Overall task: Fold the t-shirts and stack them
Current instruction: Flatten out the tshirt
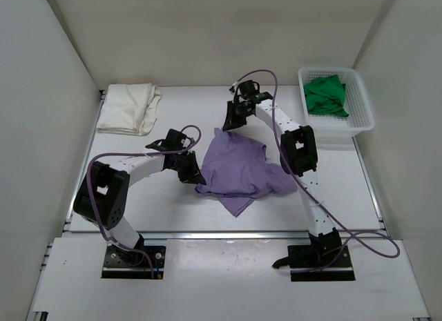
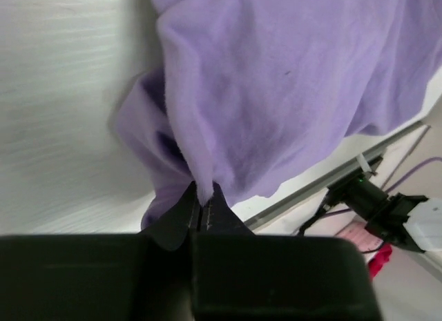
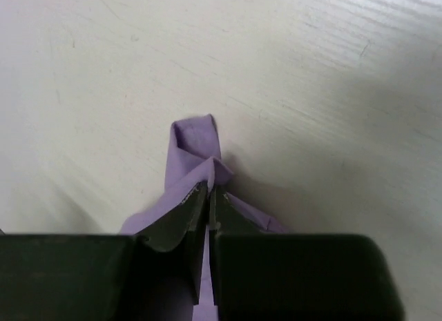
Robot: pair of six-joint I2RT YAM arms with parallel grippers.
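A lavender-purple t-shirt (image 1: pixel 238 168) lies crumpled in the middle of the table. My left gripper (image 1: pixel 195 177) is shut on its left edge; in the left wrist view a pinch of the purple cloth (image 2: pixel 262 86) stands between the closed jaws of that gripper (image 2: pixel 203 191). At the shirt's far corner my right gripper (image 1: pixel 229 124) is shut too, and the right wrist view shows a fold of the cloth (image 3: pixel 195 143) sticking out past the gripper (image 3: pixel 208 190). A cream-white t-shirt (image 1: pixel 128 108) lies folded at the far left. The green t-shirt (image 1: pixel 325 94) sits bunched in the basket.
The white lattice basket (image 1: pixel 359 103) stands at the far right corner of the table. White walls close in the left, back and right sides. A metal rail (image 1: pixel 228 232) runs along the table's near edge, with both arm bases below it.
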